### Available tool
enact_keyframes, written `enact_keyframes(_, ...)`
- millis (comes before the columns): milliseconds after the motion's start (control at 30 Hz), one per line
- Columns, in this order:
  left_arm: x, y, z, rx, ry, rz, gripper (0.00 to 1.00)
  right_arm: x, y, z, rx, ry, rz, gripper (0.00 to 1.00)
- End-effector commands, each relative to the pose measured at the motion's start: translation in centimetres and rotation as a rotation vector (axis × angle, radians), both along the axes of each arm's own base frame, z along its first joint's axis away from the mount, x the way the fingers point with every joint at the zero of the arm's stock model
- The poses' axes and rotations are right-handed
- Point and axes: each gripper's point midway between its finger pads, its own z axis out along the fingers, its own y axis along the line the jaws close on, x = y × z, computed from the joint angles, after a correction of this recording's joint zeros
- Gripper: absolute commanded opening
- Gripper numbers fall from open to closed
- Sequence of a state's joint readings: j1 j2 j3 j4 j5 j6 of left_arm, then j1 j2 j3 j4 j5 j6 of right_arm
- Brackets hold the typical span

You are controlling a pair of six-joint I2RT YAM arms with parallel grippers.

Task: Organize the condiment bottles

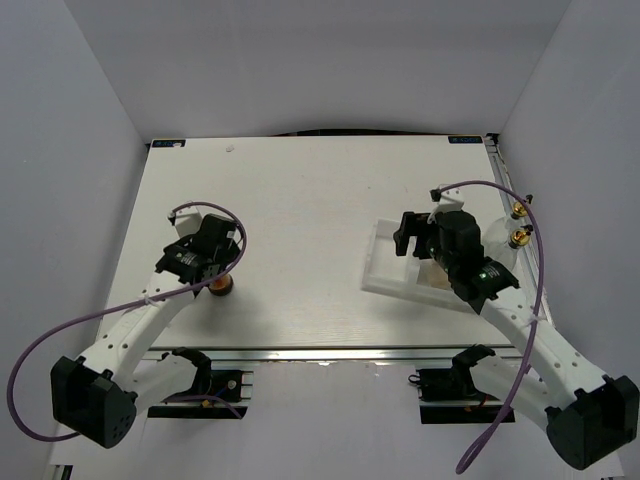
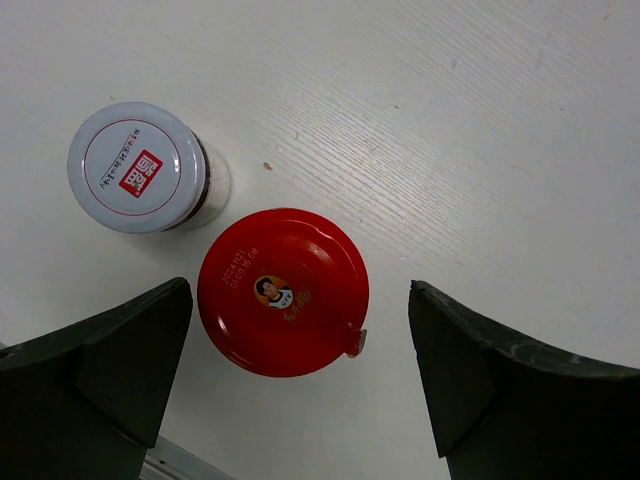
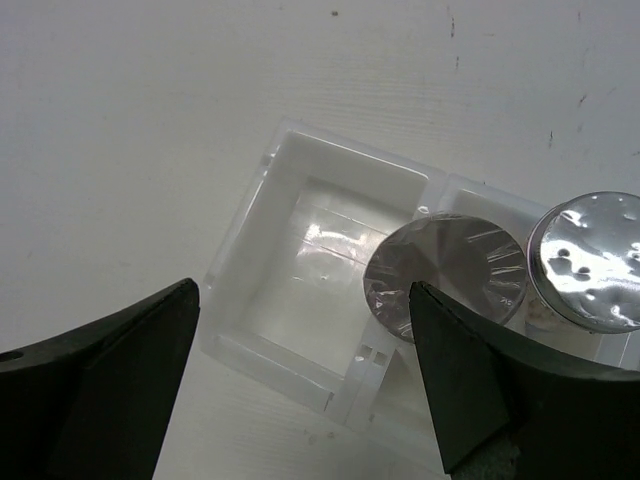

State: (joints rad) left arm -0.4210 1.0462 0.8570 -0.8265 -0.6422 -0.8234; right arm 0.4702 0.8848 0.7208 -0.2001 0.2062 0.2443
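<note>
My left fingers (image 2: 110, 380) are spread wide and empty, hanging straight over the red-lidded jar (image 2: 283, 292). It stands upright on the table (image 2: 480, 120), centred in the gap. Its long axis is vertical, so a plain drop and squeeze across the round lid should do, and this arm is clearly the nearer one. The lid is glossy and smooth, and the jar looks brown beneath. Up and to the left stands the small pale-lidded jar (image 2: 137, 167), close but not quite touching, I think. My right fingers (image 3: 100, 390), equally wide and holding nothing, hover over the white plastic tray (image 3: 350, 152), where two silver-lidded shakers (image 3: 447, 275) sit beside an empty compartment.
</note>
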Motion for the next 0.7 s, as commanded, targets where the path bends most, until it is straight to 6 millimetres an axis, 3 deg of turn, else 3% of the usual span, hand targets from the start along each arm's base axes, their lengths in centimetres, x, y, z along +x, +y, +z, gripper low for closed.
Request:
enact_keyframes(0, 0.2, 0.0, 1.5, -0.015, -0.055, -0.005, 0.98, 1.2, -0.2, 1.8, 0.011, -0.030, -0.056, 0.89)
enact_keyframes(200, 0.7, 0.3, 3.7, -0.005, -0.109, 0.003, 0.98, 0.9, -1.1, 0.6, 0.001, 0.001, -0.101, 0.89)
enact_keyframes(333, 0.9, 0.3, 4.3, -0.002, -0.117, -0.001, 0.98, 0.0, -2.0, -0.5, -0.029, 0.047, -0.135, 0.89)
enact_keyframes(667, 1.5, 0.1, 4.9, 0.000, -0.132, -0.011, 0.98, -1.6, -4.7, -0.4, -0.062, 0.079, -0.247, 0.89)
